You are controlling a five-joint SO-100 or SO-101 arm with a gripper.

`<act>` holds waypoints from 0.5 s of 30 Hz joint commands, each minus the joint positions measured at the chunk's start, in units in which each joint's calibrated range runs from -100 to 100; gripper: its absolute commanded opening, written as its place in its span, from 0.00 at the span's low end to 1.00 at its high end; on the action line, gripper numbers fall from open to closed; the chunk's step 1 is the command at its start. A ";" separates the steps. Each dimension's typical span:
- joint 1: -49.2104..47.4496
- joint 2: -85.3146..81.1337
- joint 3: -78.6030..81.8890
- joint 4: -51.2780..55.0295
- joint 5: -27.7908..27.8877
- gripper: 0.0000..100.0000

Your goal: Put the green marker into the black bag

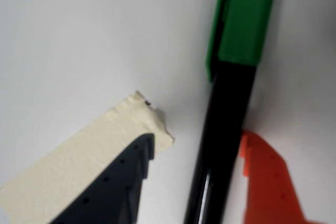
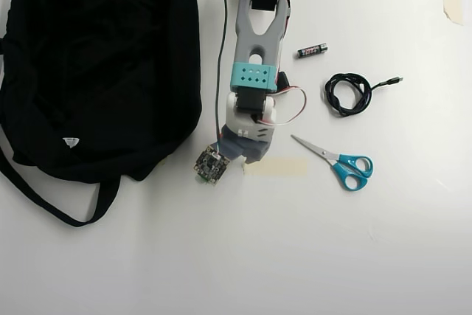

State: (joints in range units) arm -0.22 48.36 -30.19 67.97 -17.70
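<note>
Near the surface's middle, the open tool (image 1: 202, 156) straddles the marker (image 1: 223, 129), one finger each side. Light, stiff, slippery; grip mid-barrel. The bag (image 2: 96, 64) lies top-left.

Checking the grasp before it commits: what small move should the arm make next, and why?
Probably close the claw: the wrist view shows the green marker lying between its dark finger and orange finger, seemingly not yet clamped.
</note>
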 commanded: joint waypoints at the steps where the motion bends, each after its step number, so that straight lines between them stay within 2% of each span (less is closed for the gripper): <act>1: 0.22 0.35 1.53 0.68 0.03 0.21; 15: 0.22 0.35 3.05 0.68 0.03 0.21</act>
State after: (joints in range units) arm -0.07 48.36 -28.54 67.97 -17.66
